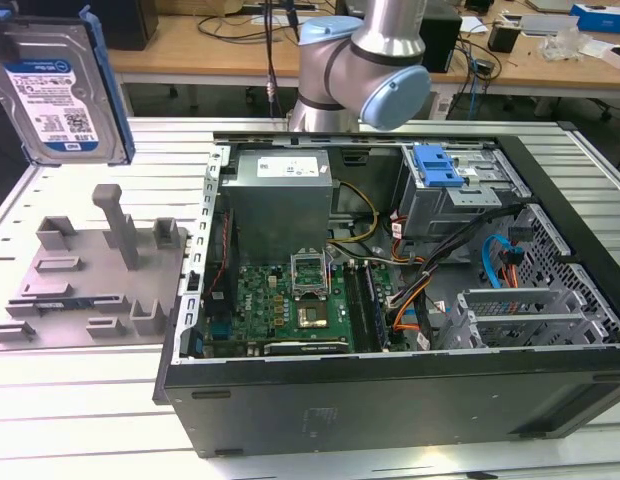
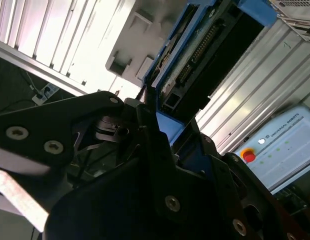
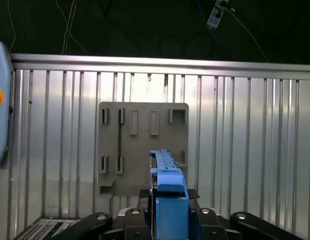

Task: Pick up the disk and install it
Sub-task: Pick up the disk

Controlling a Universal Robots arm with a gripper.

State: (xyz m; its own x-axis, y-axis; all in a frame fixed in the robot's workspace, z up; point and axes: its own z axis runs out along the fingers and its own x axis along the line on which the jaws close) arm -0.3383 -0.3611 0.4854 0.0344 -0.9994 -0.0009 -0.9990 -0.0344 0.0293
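Status: the disk [image 1: 60,90] is off the table and in the air, high at the exterior view's left. It stands on edge with a slight tilt, label face toward that camera. It hangs well above the grey holding fixture [image 1: 90,270] and touches neither the fixture nor the slatted aluminium table [image 1: 80,400]. In the first wrist view the fixture lies directly beneath the disk's blue bracket.

Grip: the gripper [image 3: 169,196] is closed on the disk. In the second wrist view its black fingers [image 2: 151,137] clamp the blue-bracketed edge from both sides, and a row of connector pins shows on the part that juts beyond them. Judgement: holding the narrow edge keeps the broad faces and the far end unobstructed, as a slot-type mounting would require.

Destination: the open computer case [image 1: 390,300] lies on its side at the exterior view's right of the fixture. Its side panel is off and its interior faces upward, presumably so that an arm can reach in from above. The drive cage [image 1: 460,200] sits in the far part of the case with a blue latch piece [image 1: 435,165] on top, and the grey power supply [image 1: 280,200] is beside it. The robot arm [image 1: 365,50] rises behind the case.

Progress, as judged: the pick-up is complete. The disk is well apart from the cage and is not yet installed.
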